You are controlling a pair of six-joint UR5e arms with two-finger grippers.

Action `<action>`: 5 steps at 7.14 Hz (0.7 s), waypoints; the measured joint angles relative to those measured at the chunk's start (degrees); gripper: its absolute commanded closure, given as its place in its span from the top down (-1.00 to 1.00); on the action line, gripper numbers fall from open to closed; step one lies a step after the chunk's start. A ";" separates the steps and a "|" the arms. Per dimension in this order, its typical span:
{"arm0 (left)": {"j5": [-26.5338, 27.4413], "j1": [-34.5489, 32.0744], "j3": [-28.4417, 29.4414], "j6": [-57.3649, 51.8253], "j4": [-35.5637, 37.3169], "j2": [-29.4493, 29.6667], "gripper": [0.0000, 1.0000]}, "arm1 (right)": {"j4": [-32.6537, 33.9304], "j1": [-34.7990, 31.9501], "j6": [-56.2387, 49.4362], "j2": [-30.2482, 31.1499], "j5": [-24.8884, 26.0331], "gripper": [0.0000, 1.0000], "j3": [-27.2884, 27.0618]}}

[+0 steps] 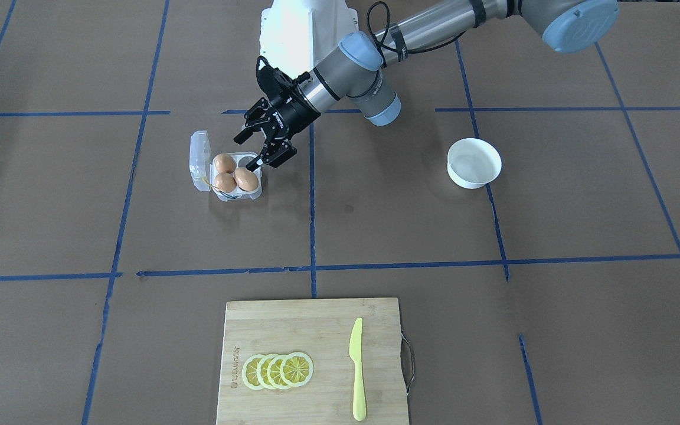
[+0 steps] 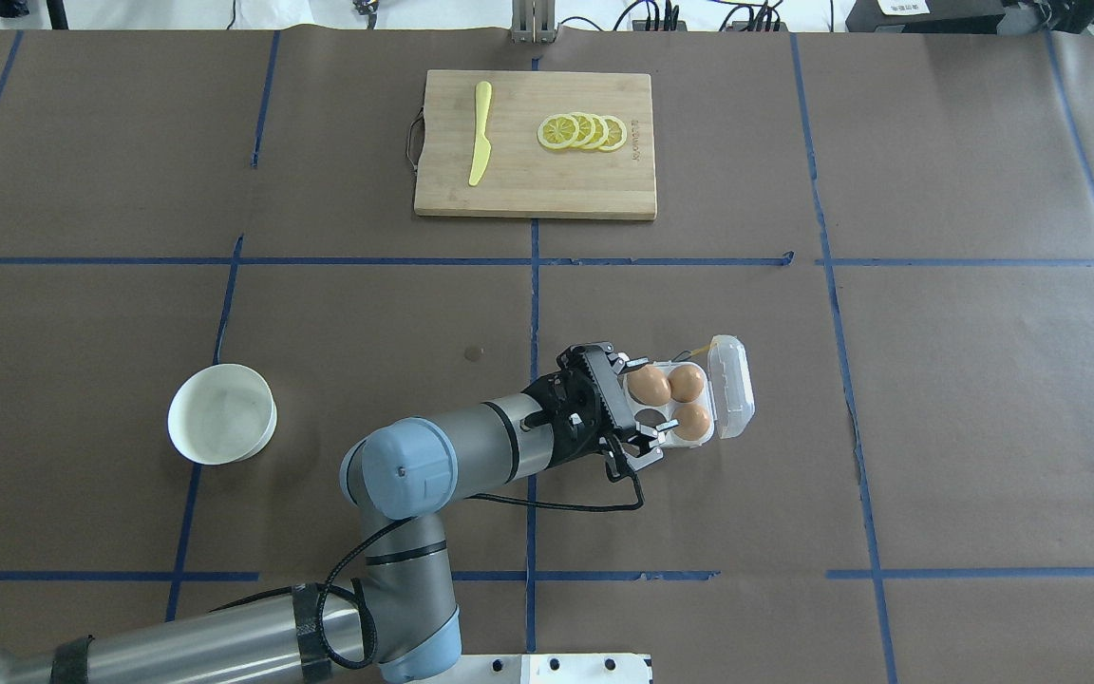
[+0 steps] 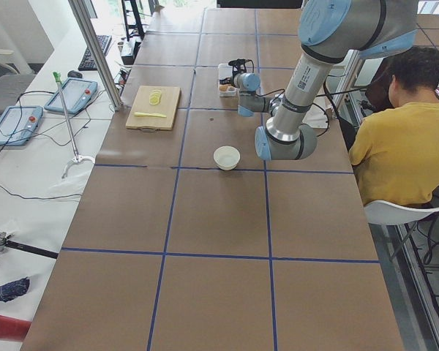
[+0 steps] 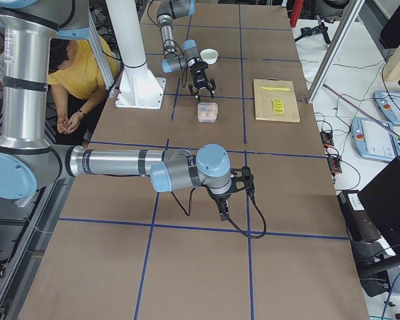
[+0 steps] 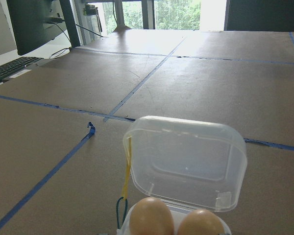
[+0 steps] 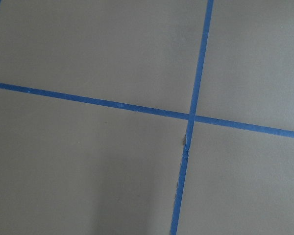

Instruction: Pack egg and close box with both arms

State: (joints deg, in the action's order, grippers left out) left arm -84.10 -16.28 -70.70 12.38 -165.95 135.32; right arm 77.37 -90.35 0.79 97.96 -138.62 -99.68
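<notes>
The clear egg carton [image 2: 732, 389] lies with its lid open; its base holds three tan-brown eggs [image 2: 649, 384] [image 2: 687, 382] [image 2: 692, 421]. The cup nearest the robot is empty. My left gripper [image 2: 647, 404] is open and empty, its fingers spread just over the carton's near edge, also in the front view [image 1: 251, 154]. The left wrist view shows the upright lid [image 5: 186, 161] and two egg tops [image 5: 152, 218]. My right gripper [image 4: 235, 193] shows only in the right side view, far from the carton [image 4: 207, 112]; I cannot tell if it is open or shut.
An empty white bowl [image 2: 222, 414] stands to the left arm's side. A bamboo cutting board [image 2: 604, 190] at the table's far edge carries lemon slices [image 2: 583, 132] and a yellow knife [image 2: 480, 133]. A seated person [image 3: 399, 146] is beside the robot's base.
</notes>
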 measured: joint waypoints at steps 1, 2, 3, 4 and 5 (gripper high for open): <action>-0.90 -0.36 -0.59 3.92 0.01 0.04 1.00 | 0.00 0.00 0.00 -0.10 -0.02 1.00 0.08; -1.97 -0.91 -1.28 8.80 0.06 0.04 1.00 | 0.01 0.00 0.00 -0.17 -0.02 1.00 0.19; -3.43 -2.07 -1.84 11.53 0.56 -0.06 1.00 | -0.01 0.00 0.00 -0.20 -0.05 1.00 0.30; -6.34 -3.98 -3.01 12.59 3.22 -0.49 1.00 | -0.02 0.00 0.00 -0.21 -0.06 1.00 0.33; -10.51 -6.70 -6.33 12.95 10.19 -1.71 1.00 | -0.02 0.00 0.00 -0.22 -0.07 1.00 0.35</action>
State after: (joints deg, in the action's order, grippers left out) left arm -94.61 -22.98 -77.03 25.33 -155.76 133.61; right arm 77.35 -90.35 0.79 97.74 -138.69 -99.33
